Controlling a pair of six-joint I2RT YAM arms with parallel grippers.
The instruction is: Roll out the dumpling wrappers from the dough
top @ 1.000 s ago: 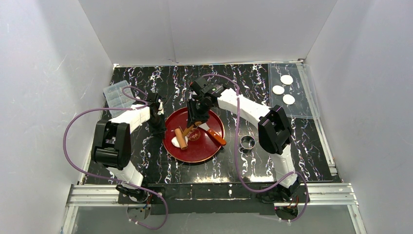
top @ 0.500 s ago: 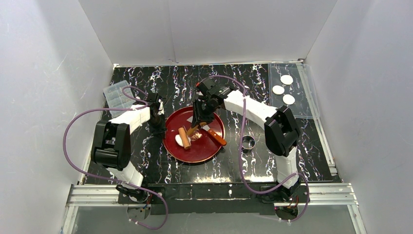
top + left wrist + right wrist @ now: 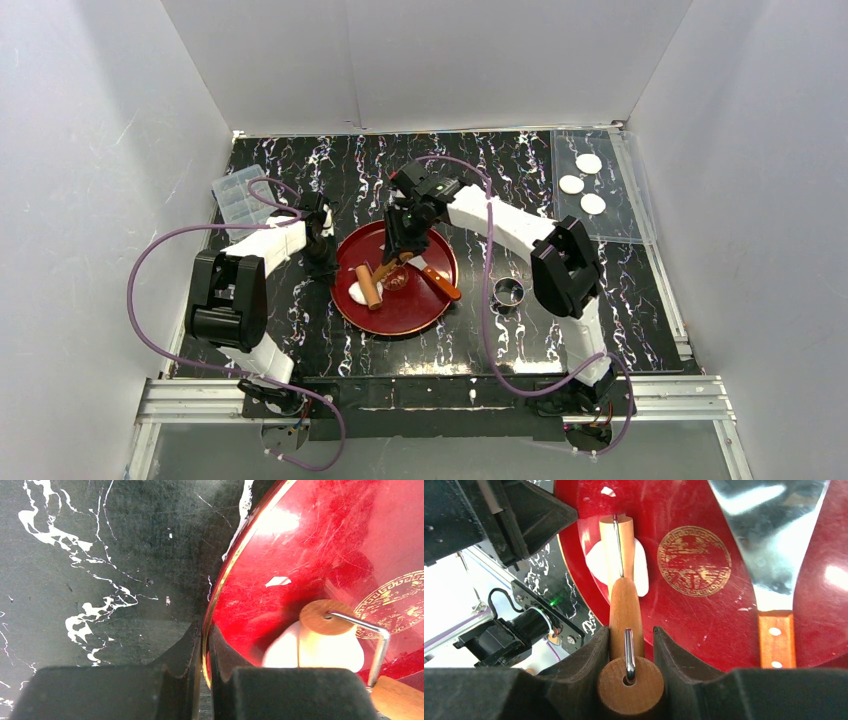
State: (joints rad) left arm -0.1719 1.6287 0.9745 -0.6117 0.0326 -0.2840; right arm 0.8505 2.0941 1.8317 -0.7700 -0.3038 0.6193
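- A small metal ring [image 3: 509,293] is standing on the black marbled table [image 3: 350,170], just right of the red plate [image 3: 410,315] and apart from it.
- The dough [image 3: 355,292] is lying as a soft white lump on the left part of the plate, near the rim; in the right wrist view it is showing on both sides of the roller.
- A wooden roller [image 3: 372,286] is resting across the top of the dough, its wire frame running back to a wooden handle.
- The left gripper [image 3: 204,630] is pinching the left rim of the plate, jaws closed down on the thin gold-lined edge, one finger outside and one inside.
- The right gripper [image 3: 630,632] is clamping the roller's handle between its two fingers, the barrel pointing away from it toward the plate's left edge.
- A knife [image 3: 441,281] with an orange handle is lying on the right part of the plate, its broad blade beside the gold emblem.
- A clear plastic box [image 3: 240,195] is sitting tilted at the far left of the table.
- Three dumpling wrappers [image 3: 571,184] are lying flat and apart from one another on a clear sheet [image 3: 625,225] at the far right corner, well away from the plate.
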